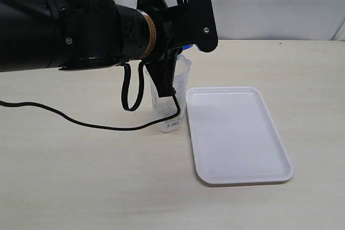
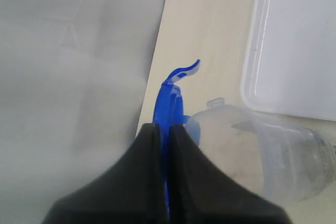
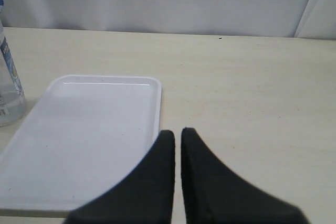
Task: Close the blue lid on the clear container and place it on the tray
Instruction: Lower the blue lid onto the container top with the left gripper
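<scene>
While the left tool [image 2: 163,127] is clamped on the blue lid [image 2: 170,98], the lid sits edge-on between the two black fingers, with one snap flap curling out past their tips.

- Lid position: at the mouth of the clear container [image 2: 262,150], right beside its rim. Contact between lid and rim cannot be confirmed from the wrist view. In the exterior view only a sliver of blue [image 1: 186,47] shows behind the arm [image 1: 81,30].
- Container [image 1: 182,79]: upright on the desk [image 1: 280,63], open at the top, white label low on its side. It stands just beside the far-left corner region of the tray [image 1: 237,133], outside the rim, not on it.
- Tray: flat on the desk, nothing on it.
- A black cable [image 1: 81,122] hangs from the left arm and loops in front of the container.
- Right tool [image 3: 177,132]: jaws together, holding nothing, above the desk beside the tray's edge [image 3: 157,108].
</scene>
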Robot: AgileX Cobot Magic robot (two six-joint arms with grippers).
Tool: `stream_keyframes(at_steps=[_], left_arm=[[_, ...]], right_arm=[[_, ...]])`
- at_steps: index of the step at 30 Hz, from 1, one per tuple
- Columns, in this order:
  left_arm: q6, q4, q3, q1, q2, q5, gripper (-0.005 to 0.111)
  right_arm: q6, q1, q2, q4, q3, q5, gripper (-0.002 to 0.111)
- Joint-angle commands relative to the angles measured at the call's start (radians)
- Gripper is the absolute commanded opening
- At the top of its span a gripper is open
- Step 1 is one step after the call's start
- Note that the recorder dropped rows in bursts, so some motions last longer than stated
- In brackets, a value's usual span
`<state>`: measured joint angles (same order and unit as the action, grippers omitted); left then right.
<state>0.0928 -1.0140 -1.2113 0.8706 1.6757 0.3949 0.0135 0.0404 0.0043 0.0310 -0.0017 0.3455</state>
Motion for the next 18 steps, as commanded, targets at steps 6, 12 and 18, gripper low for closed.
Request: stream_keyframes(at_steps=[6, 12, 18], left_arm=[[0.012, 0.02, 0.015, 0.003, -0.009, -0.024, 0.0], [0.01, 0.06, 0.015, 0.003, -0.009, -0.02, 0.0], [-0.03, 0.066, 0.015, 0.051, -0.009, 0.036, 0.0]], right_arm=[[-0.001, -0.004, -0.004, -0.001, 0.002, -0.002, 0.005], [-0.001, -0.004, -0.004, -0.001, 0.002, -0.002, 0.005], [-0.001, -0.004, -0.004, -0.001, 0.002, -0.002, 0.005]])
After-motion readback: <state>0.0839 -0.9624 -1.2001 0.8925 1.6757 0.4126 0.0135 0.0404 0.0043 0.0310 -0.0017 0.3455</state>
